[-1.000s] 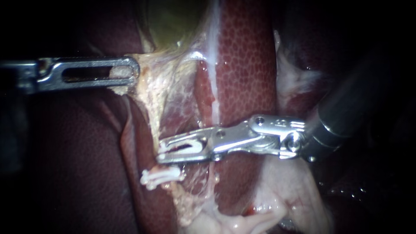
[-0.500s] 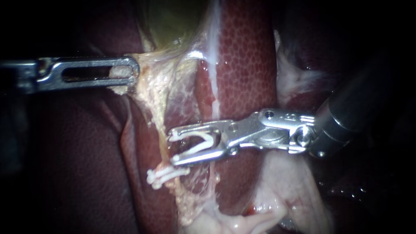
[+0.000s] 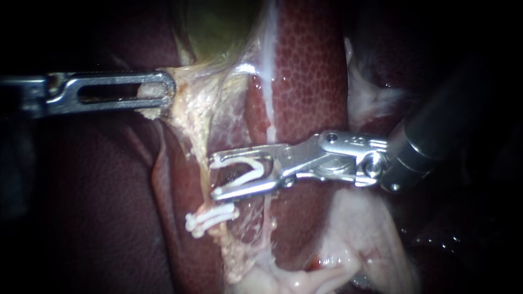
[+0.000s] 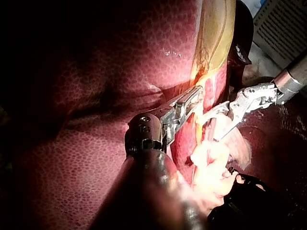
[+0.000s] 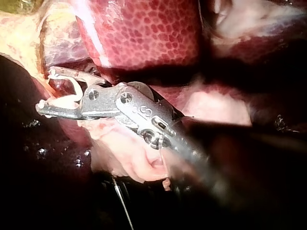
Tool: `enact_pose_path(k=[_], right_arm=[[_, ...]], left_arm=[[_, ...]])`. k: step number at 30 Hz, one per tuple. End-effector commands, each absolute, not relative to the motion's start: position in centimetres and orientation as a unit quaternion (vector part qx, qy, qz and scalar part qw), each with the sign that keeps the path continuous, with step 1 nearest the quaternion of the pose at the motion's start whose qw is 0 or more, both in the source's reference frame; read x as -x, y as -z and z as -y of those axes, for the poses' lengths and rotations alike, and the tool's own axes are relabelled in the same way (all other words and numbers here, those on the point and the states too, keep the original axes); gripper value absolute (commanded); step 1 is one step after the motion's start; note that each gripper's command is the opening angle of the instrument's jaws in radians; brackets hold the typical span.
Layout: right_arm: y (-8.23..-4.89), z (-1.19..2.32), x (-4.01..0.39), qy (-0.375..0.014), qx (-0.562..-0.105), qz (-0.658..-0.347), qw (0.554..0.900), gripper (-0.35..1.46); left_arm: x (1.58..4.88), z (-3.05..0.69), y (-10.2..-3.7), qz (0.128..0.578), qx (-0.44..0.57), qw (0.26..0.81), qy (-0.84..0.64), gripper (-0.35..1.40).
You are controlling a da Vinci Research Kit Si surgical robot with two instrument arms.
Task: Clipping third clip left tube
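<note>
Right jaws: my right instrument (image 3: 214,177), a silver hinged tip on a dark shaft, has its jaws spread. They carry an open white plastic clip (image 3: 239,162), one leg along each jaw. Both jaws bear on it, so I count them as gripping the clip, not yet squeezed.
Left jaws: my left instrument (image 3: 163,92), with flat slotted silver jaws, is closed on a flap of pale fatty tissue (image 3: 182,106) below the greenish gallbladder (image 3: 218,27) and draws it sideways.
Left tube: the pale yellowish left tube (image 3: 199,136) runs down beside the dark red mottled liver (image 3: 310,81). The clip's open mouth sits at it, just above the seated white clip (image 3: 210,219). I cannot tell whether that is one clip or two.
Step in hand: placing, by my reading. The mouth is presented to the tube and the clip has not been fired.
Unclear: from the endoscope I cannot tell whether the tube lies fully between the legs or only at their tips.
Next move: I would advance until both leg tips pass the tube's far side, stay clear of the seated clip, hold the left traction steady, then close.
</note>
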State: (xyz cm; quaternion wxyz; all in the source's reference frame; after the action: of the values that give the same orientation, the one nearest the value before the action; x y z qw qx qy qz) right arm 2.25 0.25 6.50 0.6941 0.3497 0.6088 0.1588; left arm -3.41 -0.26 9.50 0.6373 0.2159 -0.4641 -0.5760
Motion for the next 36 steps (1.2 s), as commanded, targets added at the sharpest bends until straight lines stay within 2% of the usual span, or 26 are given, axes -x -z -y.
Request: enact_pose_path(k=[1,7,20,36], right_arm=[[-6.51,-0.23,-2.28,-0.158,-0.349,-0.609,0.695,0.46],[-6.57,-0.11,-2.47,-0.160,-0.353,-0.607,0.694,0.49],[-6.39,-0.06,-2.60,-0.155,-0.388,-0.616,0.668,0.48],[-6.46,0.01,-2.83,-0.154,-0.388,-0.616,0.668,0.47]], left_arm=[[3.41,0.26,-9.50,0.464,-0.216,0.637,0.576,-0.13],[3.41,0.26,-9.50,0.464,-0.216,0.637,0.576,-0.13],[3.42,0.26,-9.49,0.464,-0.216,0.637,0.576,-0.13],[3.43,0.27,-9.50,0.464,-0.215,0.637,0.576,-0.13]])
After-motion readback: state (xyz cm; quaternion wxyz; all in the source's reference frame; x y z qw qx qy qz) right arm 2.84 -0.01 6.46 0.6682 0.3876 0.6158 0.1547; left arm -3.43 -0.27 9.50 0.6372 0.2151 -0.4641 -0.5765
